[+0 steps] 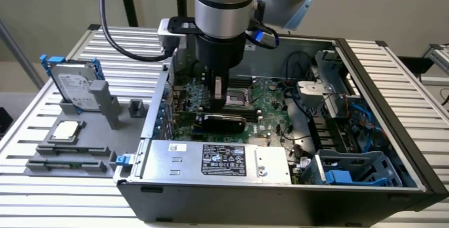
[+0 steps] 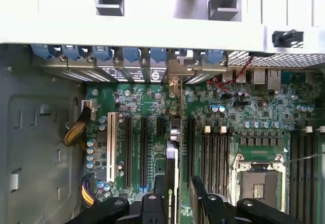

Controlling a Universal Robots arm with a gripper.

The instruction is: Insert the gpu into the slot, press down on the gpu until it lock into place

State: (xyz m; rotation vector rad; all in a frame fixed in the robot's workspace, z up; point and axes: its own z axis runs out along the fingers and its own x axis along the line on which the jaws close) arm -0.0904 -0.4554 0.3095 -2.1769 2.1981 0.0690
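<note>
Inside an open computer case (image 1: 393,149) on a slatted work table (image 1: 42,196), the arm's gripper (image 1: 220,97) reaches down over the green motherboard (image 1: 270,113). Directly below its tip sits the gpu (image 1: 221,121), a black-covered card standing on edge across the board, just behind the silver power supply (image 1: 217,161) at the case's near wall. In the wrist view the card appears edge-on as a thin vertical strip (image 2: 171,176) running between the gripper's dark fingers (image 2: 152,206) (one to each side of it), in line with the expansion slots (image 2: 143,150) and the rear bracket openings. Whether the fingers clamp the card or merely flank it cannot be told. The slot itself is hidden beneath the card. A hard drive (image 1: 73,89) stands in a grey holder toward the exterior view's left.
</note>
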